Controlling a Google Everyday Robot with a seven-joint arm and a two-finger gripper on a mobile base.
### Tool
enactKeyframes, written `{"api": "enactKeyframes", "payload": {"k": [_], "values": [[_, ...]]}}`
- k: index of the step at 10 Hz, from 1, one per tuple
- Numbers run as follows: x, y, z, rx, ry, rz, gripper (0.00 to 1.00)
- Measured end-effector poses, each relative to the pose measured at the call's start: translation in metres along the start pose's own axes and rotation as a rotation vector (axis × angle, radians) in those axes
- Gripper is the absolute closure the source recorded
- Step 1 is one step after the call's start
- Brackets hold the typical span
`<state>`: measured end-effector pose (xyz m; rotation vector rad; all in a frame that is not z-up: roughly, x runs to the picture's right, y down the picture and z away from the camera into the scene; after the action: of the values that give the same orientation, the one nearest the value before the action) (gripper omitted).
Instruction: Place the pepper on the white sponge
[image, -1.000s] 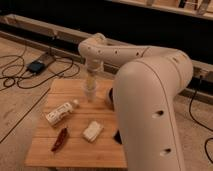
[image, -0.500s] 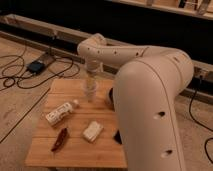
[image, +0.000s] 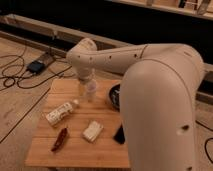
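The pepper (image: 60, 139), small, dark red and curved, lies on the wooden table (image: 75, 155) near its front left. The white sponge (image: 92, 131) sits just right of it, a short gap between them. My gripper (image: 89, 93) hangs fingers-down over the back middle of the table, well behind both and above the tabletop. It is open with nothing between its fingers. The big white arm (image: 160, 100) fills the right side and hides that part of the table.
A white labelled bottle (image: 61, 112) lies on its side left of centre, between gripper and pepper. A flat black phone (image: 119, 134) lies right of the sponge. A dark bowl (image: 114, 95) stands at the back right. Cables and a black box (image: 36, 66) lie on the floor to the left.
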<state>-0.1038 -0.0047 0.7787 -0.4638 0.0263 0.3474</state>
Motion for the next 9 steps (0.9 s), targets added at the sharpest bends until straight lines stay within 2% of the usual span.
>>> {"api": "enactKeyframes", "payload": {"k": [1,2,4,6,9], "values": [[-0.001,0.012,-0.003,-0.001,-0.006,-0.027,0.20],[-0.001,0.030,-0.006,0.001,-0.010,-0.084,0.20],[-0.002,0.065,-0.005,-0.002,-0.010,-0.235,0.20],[0.000,0.085,0.004,-0.006,0.002,-0.363,0.20],[-0.001,0.102,0.025,-0.014,0.005,-0.520,0.20]]}}
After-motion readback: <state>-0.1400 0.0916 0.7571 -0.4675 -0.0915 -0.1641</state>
